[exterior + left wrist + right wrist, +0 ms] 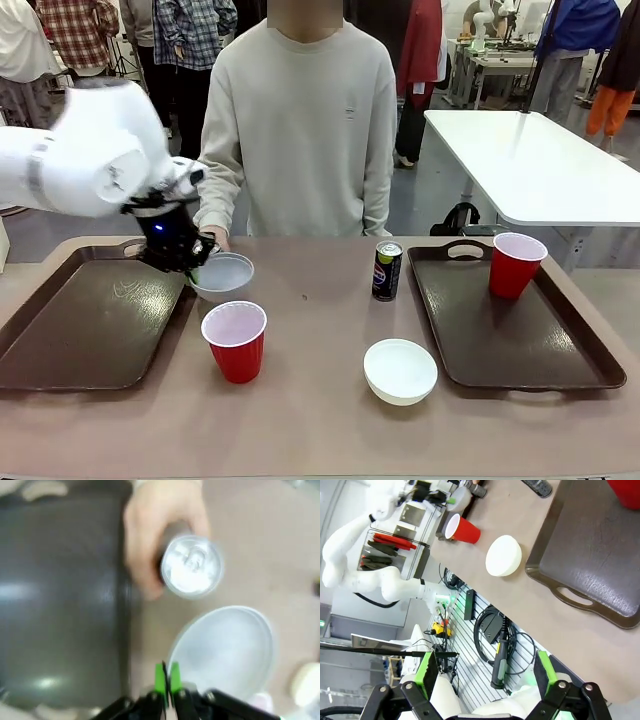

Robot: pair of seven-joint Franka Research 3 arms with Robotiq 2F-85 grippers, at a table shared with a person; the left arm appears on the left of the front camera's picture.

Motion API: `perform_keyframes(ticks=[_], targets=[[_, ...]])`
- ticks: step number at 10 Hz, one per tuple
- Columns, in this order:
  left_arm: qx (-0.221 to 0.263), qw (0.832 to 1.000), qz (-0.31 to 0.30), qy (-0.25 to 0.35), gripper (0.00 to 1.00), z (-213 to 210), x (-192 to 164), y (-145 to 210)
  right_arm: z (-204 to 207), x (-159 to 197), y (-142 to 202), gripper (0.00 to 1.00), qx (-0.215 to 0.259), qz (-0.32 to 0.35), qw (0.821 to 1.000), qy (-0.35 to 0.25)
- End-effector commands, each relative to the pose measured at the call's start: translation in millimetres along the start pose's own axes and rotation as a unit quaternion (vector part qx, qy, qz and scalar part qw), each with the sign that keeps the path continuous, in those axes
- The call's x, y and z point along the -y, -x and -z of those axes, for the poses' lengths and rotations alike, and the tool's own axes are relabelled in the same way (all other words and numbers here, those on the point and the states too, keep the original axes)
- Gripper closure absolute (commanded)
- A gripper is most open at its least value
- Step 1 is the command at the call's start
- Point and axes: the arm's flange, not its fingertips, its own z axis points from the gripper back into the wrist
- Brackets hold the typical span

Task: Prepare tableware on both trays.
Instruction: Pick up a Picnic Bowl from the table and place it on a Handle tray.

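Note:
My left gripper [192,264] [167,679] is shut on the left rim of a pale bowl [224,275] [225,645], just right of the left tray [80,320] [60,605]. Behind the bowl, the person's hand [214,238] [160,525] holds a drink can [191,566] upright. On the table stand a red cup [235,340] [463,530], a second white bowl [400,371] [503,555] and another can [387,270] [537,486]. The right tray [520,330] [600,555] carries the other red cup [517,264] [626,490]. My right gripper [486,672] is open, off the table's near edge.
The person stands at the far side, near the middle. A white table [540,160] stands at the back right. Below the table's near edge hang a slatted rack and cables [492,630].

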Motion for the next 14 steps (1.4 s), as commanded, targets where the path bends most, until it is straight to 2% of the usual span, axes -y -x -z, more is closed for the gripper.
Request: perform_keyframes(ticks=[1,2,4,6,7,13,14], targets=[[0.041,0.999,-0.002,-0.003,1.0,-87.7,-107.3,62.1,-0.1,-0.1,-0.7,0.0,0.002,0.001,1.0,-0.004],[0.037,0.999,-0.007,-0.022,1.0,-90.8,-130.4,72.8,-0.1,-0.1,-0.7,0.0,0.002,0.001,1.0,-0.004],[0.02,0.999,-0.014,-0.027,1.0,-74.4,-145.8,85.1,-0.1,-0.1,-0.7,0.0,0.002,0.001,1.0,-0.004],[0.017,0.999,-0.021,-0.036,1.0,-73.0,-153.9,83.0,-0.1,-0.1,-0.7,0.0,0.002,0.001,1.0,-0.004],[0.022,0.999,-0.025,-0.022,1.0,-95.6,-153.6,77.6,-0.1,-0.1,-0.7,0.0,0.002,0.001,1.0,-0.004],[0.022,0.999,-0.025,-0.022,1.0,-95.6,-153.6,77.6,-0.1,-0.1,-0.7,0.0,0.002,0.001,1.0,-0.004],[0.022,0.999,-0.026,-0.027,0.96,-94.7,-154.7,76.0,-0.1,-0.1,-0.7,0.0,0.002,0.001,1.0,-0.004]])
